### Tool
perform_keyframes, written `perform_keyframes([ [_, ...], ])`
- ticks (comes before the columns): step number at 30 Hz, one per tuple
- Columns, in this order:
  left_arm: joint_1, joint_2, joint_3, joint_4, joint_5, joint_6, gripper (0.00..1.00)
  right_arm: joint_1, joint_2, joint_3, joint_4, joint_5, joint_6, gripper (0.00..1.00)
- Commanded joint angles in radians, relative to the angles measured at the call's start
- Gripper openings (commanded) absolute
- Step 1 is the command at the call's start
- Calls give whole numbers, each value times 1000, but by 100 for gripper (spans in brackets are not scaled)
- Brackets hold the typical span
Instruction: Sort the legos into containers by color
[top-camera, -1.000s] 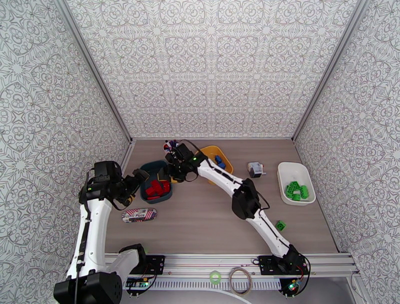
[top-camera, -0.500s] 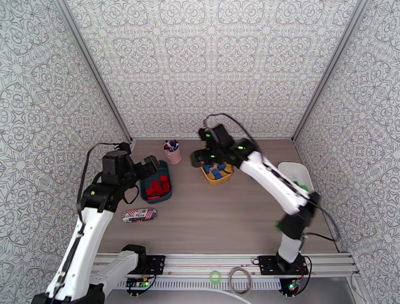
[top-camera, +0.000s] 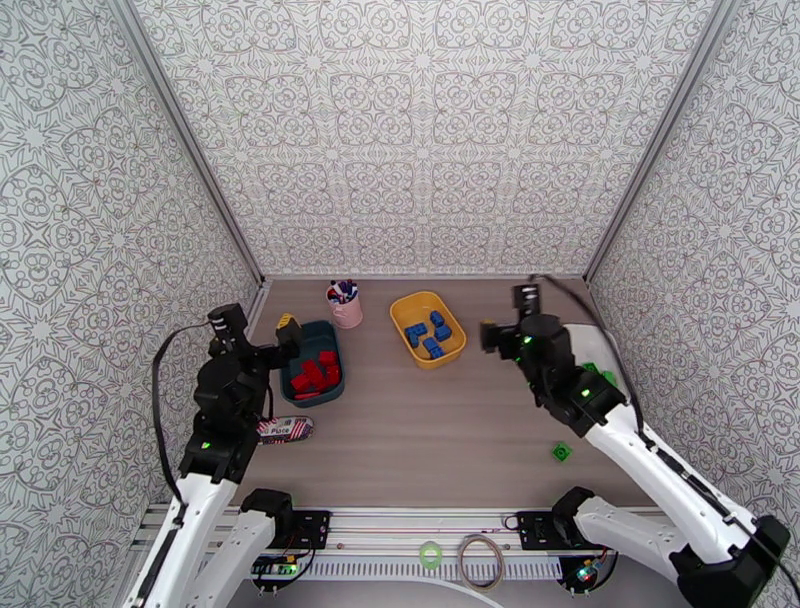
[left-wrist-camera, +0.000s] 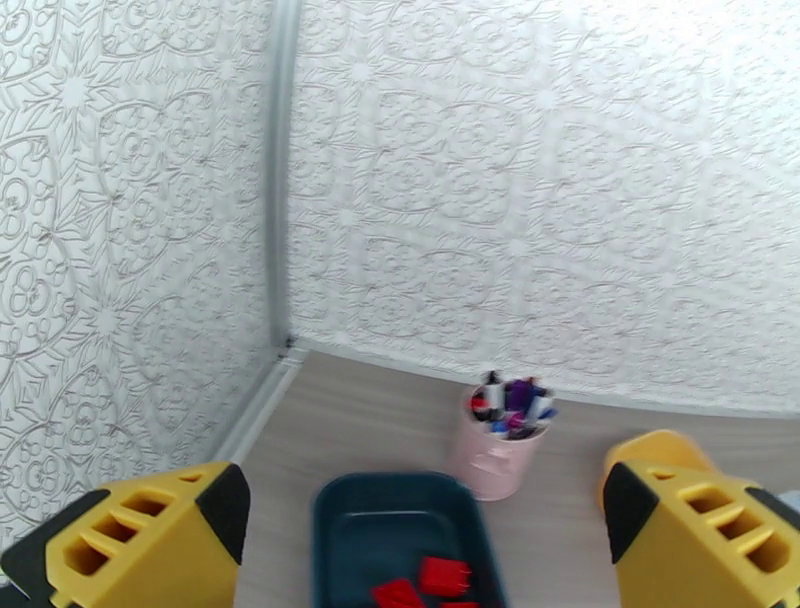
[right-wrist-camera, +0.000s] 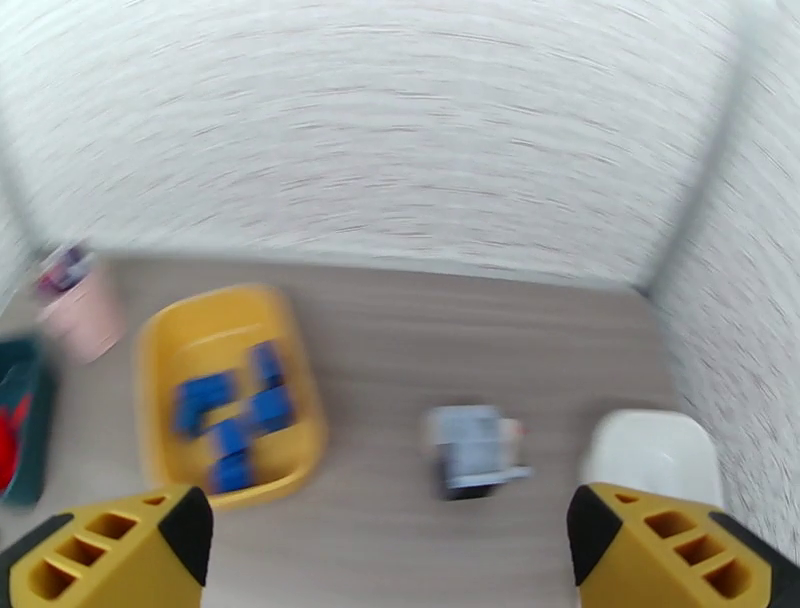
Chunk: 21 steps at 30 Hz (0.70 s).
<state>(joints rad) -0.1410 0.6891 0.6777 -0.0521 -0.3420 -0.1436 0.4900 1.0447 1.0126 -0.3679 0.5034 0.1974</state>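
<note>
Red legos (top-camera: 315, 376) lie in the dark teal tray (top-camera: 322, 336), and they show again as red legos (left-wrist-camera: 430, 580) in the teal tray (left-wrist-camera: 345, 520) of the left wrist view. Blue legos (top-camera: 428, 335) fill the yellow tray (top-camera: 405, 305); the right wrist view has the same blue legos (right-wrist-camera: 235, 415). Green legos (top-camera: 603, 377) peek out behind my right arm, over the white tray (right-wrist-camera: 650, 455). One green lego (top-camera: 562, 452) lies loose on the table. My left gripper (top-camera: 262, 335) (left-wrist-camera: 425, 500) hovers open at the teal tray's near-left. My right gripper (top-camera: 505, 318) (right-wrist-camera: 390, 528) hangs open and empty right of the yellow tray.
A pink cup of pens (top-camera: 345, 305) stands at the back between the teal and yellow trays. A small grey-white object (right-wrist-camera: 470, 450) sits between the yellow and white trays. A patterned flat case (top-camera: 285, 430) lies near my left arm. Patterned walls close in three sides.
My right arm swung from over the teal tray, past the yellow tray, to the right side, its jaws widening. My left arm stayed beside the teal tray, still open.
</note>
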Motion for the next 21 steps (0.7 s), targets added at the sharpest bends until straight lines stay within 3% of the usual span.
perform_keyframes([
  [1,12,55,-122,56,-144,67,99,-88,26,-112,65,28,12,99],
  [5,46,127,-264,191,-179,89,99,-157,31,-320,285,70,-29,99],
  [10,73,226,-374,425,-175,124,99,-222,80,-435,441,101,-18,99],
  [18,111,473,-483,867,-75,153,99,-281,307,-520,870,70,-175,99],
  [21,129,596,-475,1032,-7,156,99,-321,381,-547,1039,-14,-195,99],
])
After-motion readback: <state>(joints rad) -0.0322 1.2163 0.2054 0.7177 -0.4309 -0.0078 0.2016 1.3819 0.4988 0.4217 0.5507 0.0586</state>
